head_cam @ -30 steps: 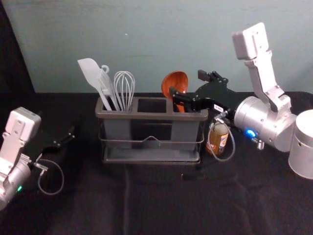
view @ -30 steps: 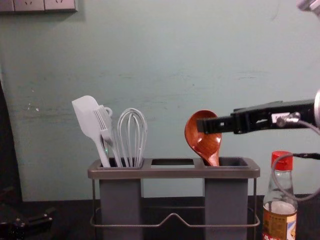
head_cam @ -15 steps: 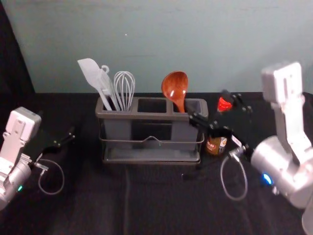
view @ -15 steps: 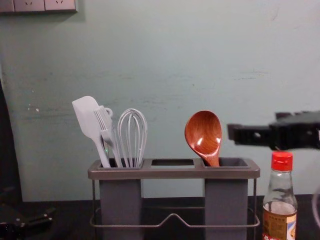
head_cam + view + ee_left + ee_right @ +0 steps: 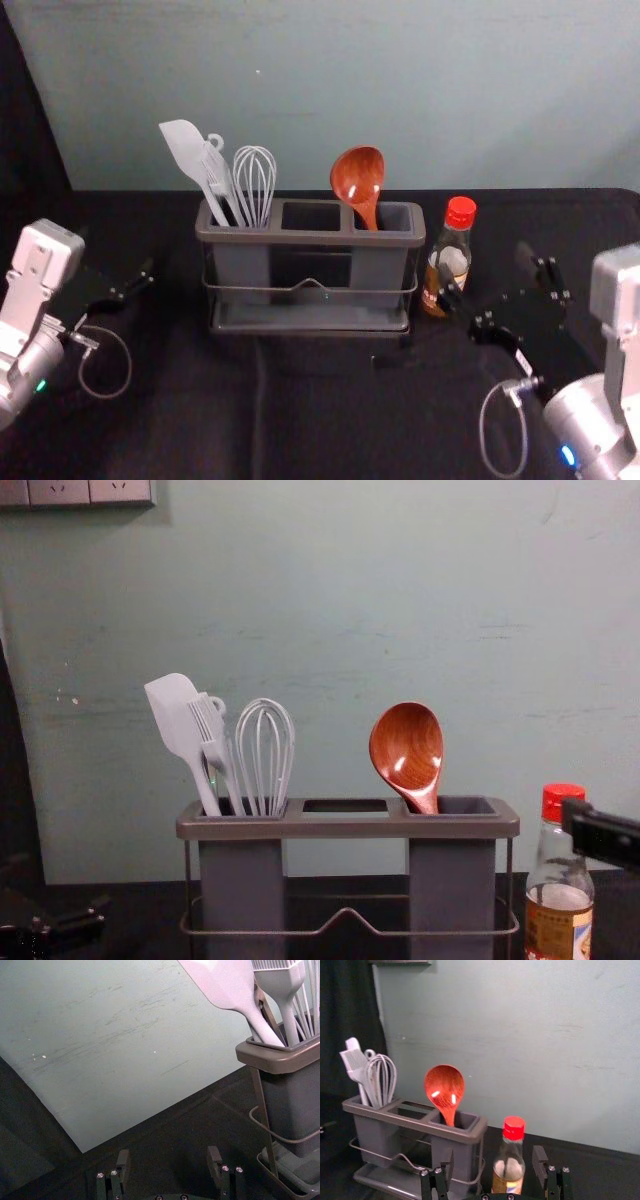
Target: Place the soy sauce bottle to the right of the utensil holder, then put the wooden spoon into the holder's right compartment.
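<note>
The wooden spoon (image 5: 358,178) leans bowl-up in the right compartment of the grey utensil holder (image 5: 315,238). Just right of the holder, the soy sauce bottle (image 5: 458,245) with its red cap stands upright on the table. My right gripper (image 5: 487,268) is open, to the right and front of the bottle. In the right wrist view, the bottle (image 5: 509,1160) appears beyond the spread fingers of my right gripper (image 5: 493,1154), nothing held. Parked at the left is my left gripper (image 5: 115,258); its wrist view shows my left gripper (image 5: 169,1154) open and empty.
A white spatula (image 5: 188,150), a brush (image 5: 218,170) and a whisk (image 5: 254,180) stand in the holder's left compartment. Behind the dark-covered table (image 5: 320,410) rises a pale green wall (image 5: 300,80). A small dark object (image 5: 390,360) lies in front of the holder.
My right gripper has moved away from the spoon, rightward, lower and toward the front, uncovering the bottle. The spoon stays in the holder. The left arm has not moved.
</note>
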Controlling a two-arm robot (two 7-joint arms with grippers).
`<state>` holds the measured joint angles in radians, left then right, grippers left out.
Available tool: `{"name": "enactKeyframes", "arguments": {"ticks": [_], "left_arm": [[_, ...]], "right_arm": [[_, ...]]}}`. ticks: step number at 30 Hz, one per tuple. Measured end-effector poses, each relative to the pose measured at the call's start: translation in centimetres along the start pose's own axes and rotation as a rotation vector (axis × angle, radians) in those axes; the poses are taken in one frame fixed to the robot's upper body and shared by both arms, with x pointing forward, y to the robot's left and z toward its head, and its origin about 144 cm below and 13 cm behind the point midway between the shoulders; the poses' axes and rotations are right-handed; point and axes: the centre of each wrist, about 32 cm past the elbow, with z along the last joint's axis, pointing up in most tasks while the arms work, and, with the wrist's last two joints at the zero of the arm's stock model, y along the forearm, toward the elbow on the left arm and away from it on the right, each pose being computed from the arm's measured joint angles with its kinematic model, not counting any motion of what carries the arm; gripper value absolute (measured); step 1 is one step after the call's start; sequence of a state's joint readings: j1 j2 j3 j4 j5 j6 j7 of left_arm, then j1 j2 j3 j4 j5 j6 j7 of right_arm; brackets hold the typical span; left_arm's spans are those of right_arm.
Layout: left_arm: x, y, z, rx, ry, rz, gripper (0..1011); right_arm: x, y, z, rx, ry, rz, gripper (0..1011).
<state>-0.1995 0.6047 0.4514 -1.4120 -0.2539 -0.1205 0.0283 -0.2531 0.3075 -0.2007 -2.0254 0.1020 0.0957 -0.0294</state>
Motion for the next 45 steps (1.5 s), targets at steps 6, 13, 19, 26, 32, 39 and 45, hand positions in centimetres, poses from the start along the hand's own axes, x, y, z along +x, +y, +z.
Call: {"name": "enactKeyframes", "arguments": {"ticks": [6, 13, 19, 26, 32, 39, 45], "left_arm": [[0.0, 0.0, 0.0, 0.0, 0.0, 0.0, 1012], [0.0, 0.0, 0.0, 0.0, 0.0, 0.0, 1011], [0.0, 0.0, 0.0, 0.0, 0.0, 0.0, 1011], [0.0, 0.0, 0.0, 0.0, 0.0, 0.0, 1011], [0.0, 0.0, 0.0, 0.0, 0.0, 0.0, 1011], [0.0, 0.0, 0.0, 0.0, 0.0, 0.0, 1011], [0.0, 0.0, 0.0, 0.0, 0.0, 0.0, 1011]], "right_arm": [[-0.5, -0.7, -2.9, 0.01, 0.05, -0.049, 1004], [-0.4, -0.2, -6.3, -0.03, 0.127, -0.08, 1004], [-0.1, 0.6, -7.5, -0.052, 0.158, -0.069, 1004], [0.0, 0.9, -7.5, -0.065, 0.156, -0.06, 1004], [0.0, 0.8, -7.5, -0.063, 0.156, -0.06, 1004], [-0.1, 0.8, -7.5, -0.061, 0.156, -0.061, 1004], [-0.1, 0.7, -7.5, -0.059, 0.155, -0.062, 1004]]}}
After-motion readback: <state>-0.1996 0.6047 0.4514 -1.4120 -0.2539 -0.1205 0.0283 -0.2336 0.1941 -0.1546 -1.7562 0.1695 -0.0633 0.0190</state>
